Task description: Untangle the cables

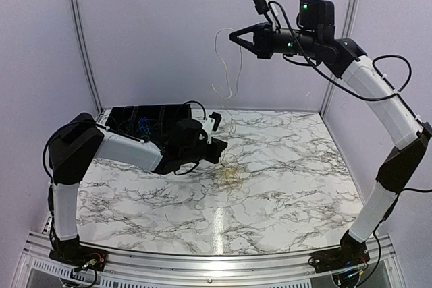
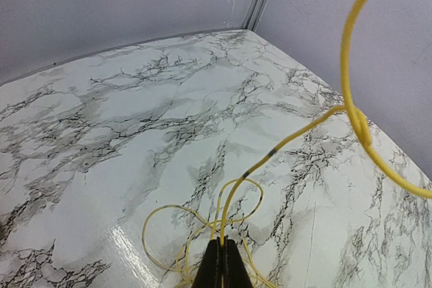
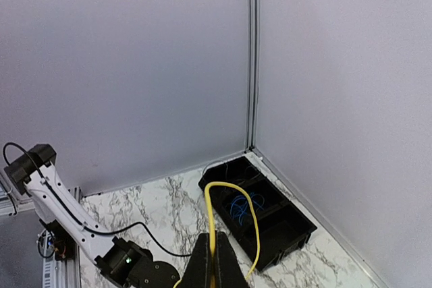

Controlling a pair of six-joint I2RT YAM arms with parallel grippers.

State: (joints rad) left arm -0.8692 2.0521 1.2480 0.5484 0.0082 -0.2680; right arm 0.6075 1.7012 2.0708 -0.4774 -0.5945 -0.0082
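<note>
A yellow cable (image 2: 304, 133) runs slack from a small pile of yellow loops (image 1: 229, 175) on the marble table up to the right arm. My left gripper (image 2: 222, 242) sits low over that pile, shut on a yellow strand right at its fingertips; in the top view it (image 1: 221, 152) is just left of the pile. My right gripper (image 1: 231, 37) is raised high near the back wall, shut on the same yellow cable (image 3: 210, 204), which arches above its tips (image 3: 214, 235) and hangs down. Blue cables (image 3: 244, 204) lie in a black tray.
The black divided tray (image 1: 128, 116) stands at the back left against the wall, partly behind my left arm. Booth walls close the back and both sides. A thick black arm cord (image 3: 108, 231) trails beside the left arm.
</note>
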